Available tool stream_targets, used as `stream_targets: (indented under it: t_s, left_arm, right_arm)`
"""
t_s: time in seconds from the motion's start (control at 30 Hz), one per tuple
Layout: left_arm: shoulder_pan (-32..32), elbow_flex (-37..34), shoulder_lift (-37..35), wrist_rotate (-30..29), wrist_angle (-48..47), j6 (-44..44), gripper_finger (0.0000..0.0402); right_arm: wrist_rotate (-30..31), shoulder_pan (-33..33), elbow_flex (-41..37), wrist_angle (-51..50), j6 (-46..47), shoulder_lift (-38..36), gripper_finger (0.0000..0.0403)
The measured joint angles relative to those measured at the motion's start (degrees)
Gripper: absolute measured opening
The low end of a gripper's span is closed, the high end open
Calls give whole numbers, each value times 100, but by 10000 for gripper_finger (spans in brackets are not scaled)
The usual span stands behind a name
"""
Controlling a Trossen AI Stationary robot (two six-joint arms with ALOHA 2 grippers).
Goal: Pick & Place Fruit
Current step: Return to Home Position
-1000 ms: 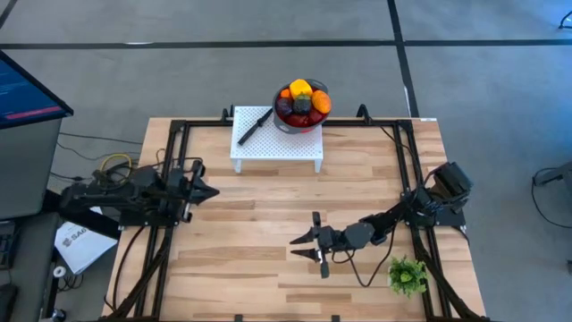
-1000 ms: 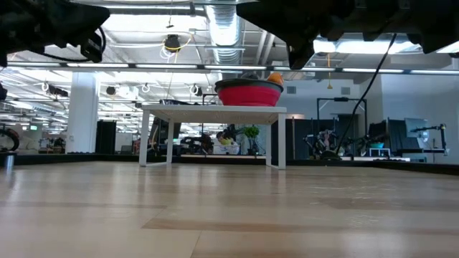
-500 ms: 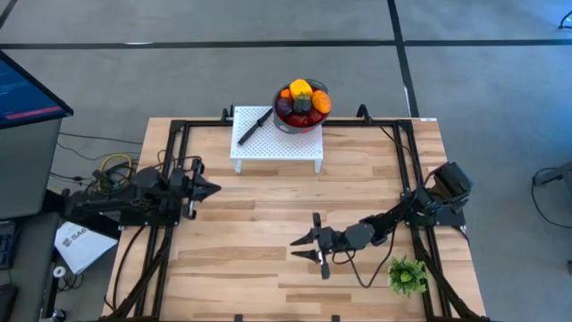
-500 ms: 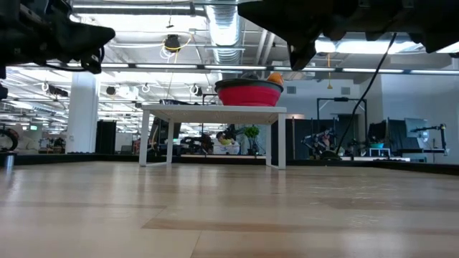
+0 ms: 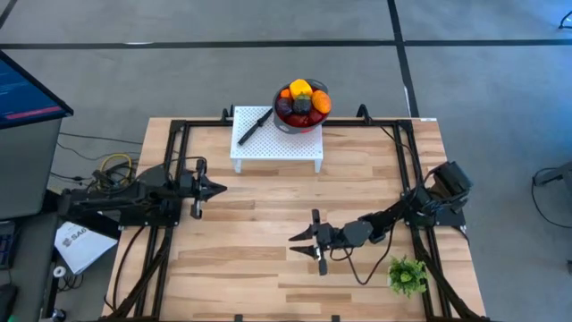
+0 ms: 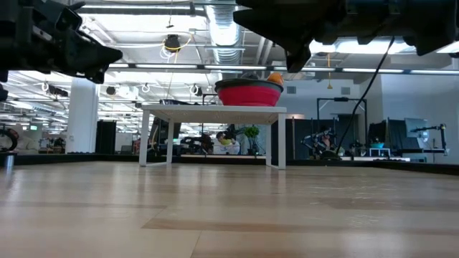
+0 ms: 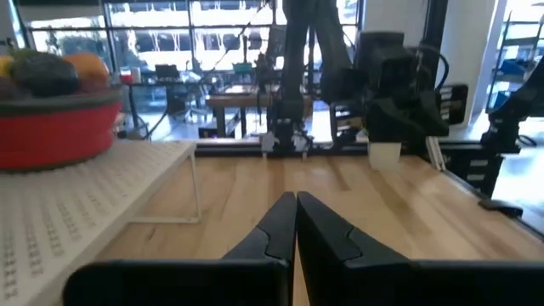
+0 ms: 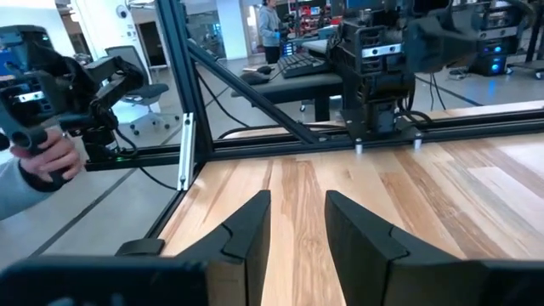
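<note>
The fruit (image 5: pixel 302 98) lies heaped in a red bowl (image 6: pixel 249 94), which stands on the right end of a white perforated stand (image 5: pixel 277 141) at the table's far edge. The left wrist view shows the bowl (image 7: pixel 53 127) and fruit (image 7: pixel 49 71) off to one side. My left gripper (image 5: pixel 222 188) is shut, empty and level above the table's left half, short of the stand; its fingers (image 7: pixel 295 204) meet. My right gripper (image 5: pixel 293 244) hovers open and empty over the table's near middle, pointing left, fingers apart (image 8: pixel 297 204).
A black-handled knife (image 5: pixel 254 125) lies on the stand's left part. A green plant sprig (image 5: pixel 407 275) sits at the near right corner. A black frame (image 5: pixel 170 161) runs round the table. A person's hand with a controller (image 8: pixel 38 157) shows beyond the near edge.
My left gripper has sunk a little over the table's left half and rolled slightly, staying shut. My right gripper has kept still.
</note>
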Motion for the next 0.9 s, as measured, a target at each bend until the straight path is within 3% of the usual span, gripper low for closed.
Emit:
stream_targets:
  t_s: [0.2,0.47,0.9]
  left_arm:
    - [0,0,137,-25,24,257,8]
    - [0,0,-230,-837,-25,-349,8]
    - [0,269,-640,-839,-1536,-321,8]
  right_arm:
    - [2,-87,0,0,216,0,108]
    - [7,-8,0,2,232,0,108]
    - [25,162,2,27,319,-2,108]
